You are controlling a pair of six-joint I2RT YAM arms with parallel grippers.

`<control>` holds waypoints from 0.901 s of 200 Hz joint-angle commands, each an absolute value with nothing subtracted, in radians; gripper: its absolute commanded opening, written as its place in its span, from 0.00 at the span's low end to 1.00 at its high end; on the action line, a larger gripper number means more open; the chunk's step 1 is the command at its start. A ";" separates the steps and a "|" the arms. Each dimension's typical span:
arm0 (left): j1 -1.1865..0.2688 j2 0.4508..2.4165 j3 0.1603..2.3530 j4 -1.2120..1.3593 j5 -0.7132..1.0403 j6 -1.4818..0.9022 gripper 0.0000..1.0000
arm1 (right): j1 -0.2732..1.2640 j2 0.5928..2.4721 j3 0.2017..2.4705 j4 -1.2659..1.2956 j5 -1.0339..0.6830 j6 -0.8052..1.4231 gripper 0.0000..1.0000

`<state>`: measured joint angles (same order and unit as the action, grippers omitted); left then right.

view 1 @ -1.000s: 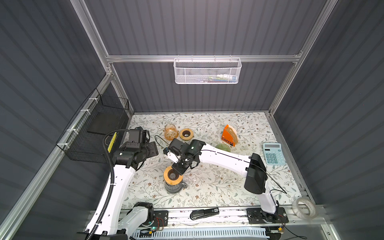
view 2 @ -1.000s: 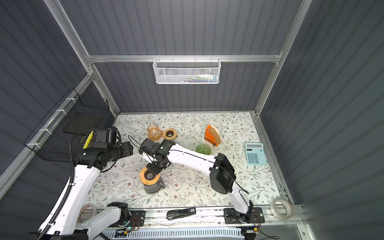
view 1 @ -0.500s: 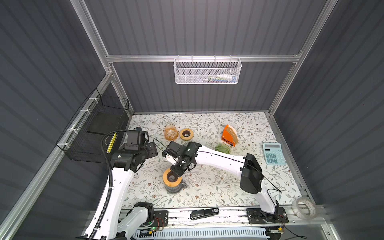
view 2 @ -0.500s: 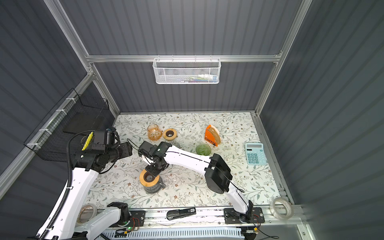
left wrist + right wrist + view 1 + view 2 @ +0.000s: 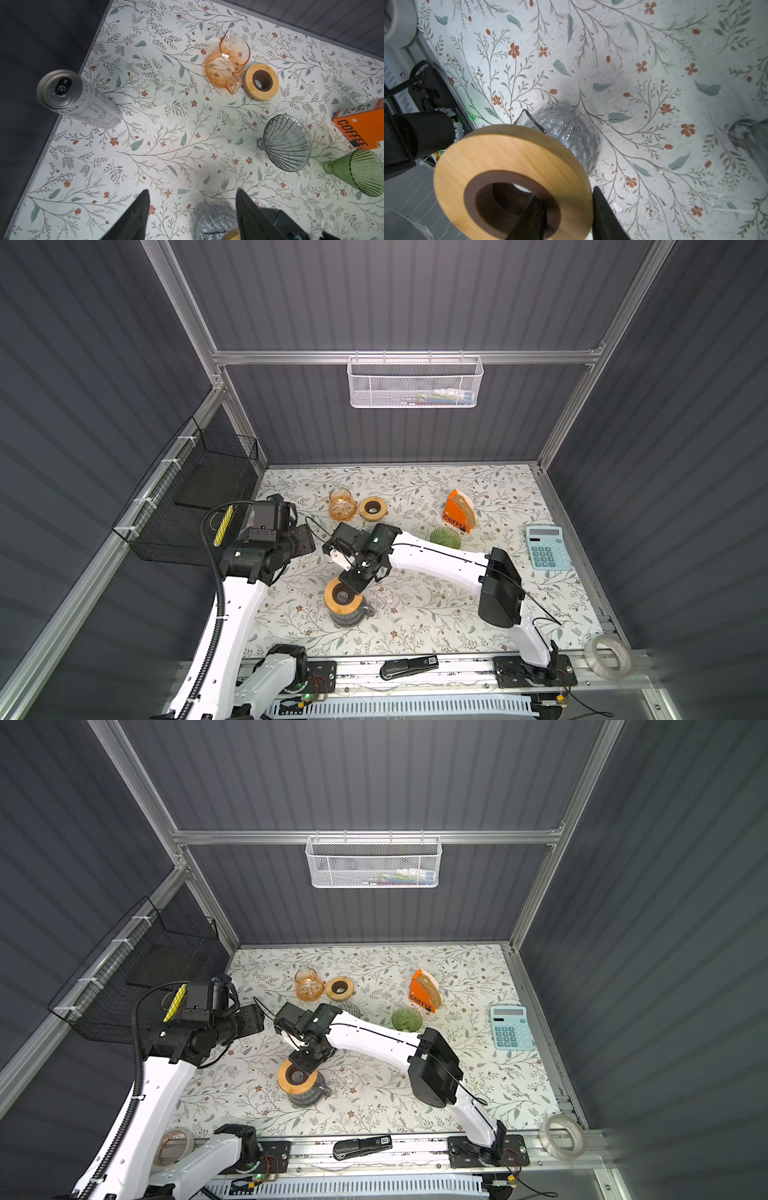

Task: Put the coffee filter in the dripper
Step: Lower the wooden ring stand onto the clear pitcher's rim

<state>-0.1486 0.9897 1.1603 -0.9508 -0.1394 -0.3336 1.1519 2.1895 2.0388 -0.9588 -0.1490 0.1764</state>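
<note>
Counter (image 5: 415, 614): orange filter box (image 5: 457, 512) at back right, well apart from both arms. The left pincer (image 5: 193, 193) is spread, empty. The right pincer (image 5: 566, 195) pinches the wooden ring (image 5: 508, 158) by its wall, atop the carafe (image 5: 571, 133). The coffee filter (image 5: 464, 502) stack stands on edge in the box, curved rim up. Judged featherlight, floppy, tearable; nip one sheet's top rim.

The table (image 5: 166, 128) is white with grey-green leafy sprigs and small red flowers, the jug (image 5: 226, 62) clear orange, the box (image 5: 361, 122) orange with black letters, the ribbed dripper (image 5: 286, 143) smoky grey.
</note>
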 commanded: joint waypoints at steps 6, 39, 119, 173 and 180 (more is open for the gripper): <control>-0.143 0.967 1.169 -0.969 -0.145 -0.325 0.66 | 1.161 2.211 2.069 -0.981 -0.139 0.181 0.32; -0.143 0.966 1.173 -0.972 -0.145 -0.324 0.66 | 1.161 2.213 2.071 -0.986 -0.135 0.181 0.34; -0.143 0.957 1.170 -0.970 -0.143 -0.323 0.66 | 1.164 2.218 2.069 -0.988 -0.127 0.187 0.39; -0.143 0.950 1.169 -0.973 -0.143 -0.322 0.66 | 1.167 2.216 2.069 -0.985 -0.124 0.193 0.43; -0.143 0.948 1.171 -0.975 -0.145 -0.322 0.66 | 1.168 2.214 2.068 -0.986 -0.124 0.193 0.43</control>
<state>-0.1486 0.9638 1.1603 -0.9508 -0.1394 -0.3336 1.1595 2.1986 2.0441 -0.9699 -0.1310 0.1833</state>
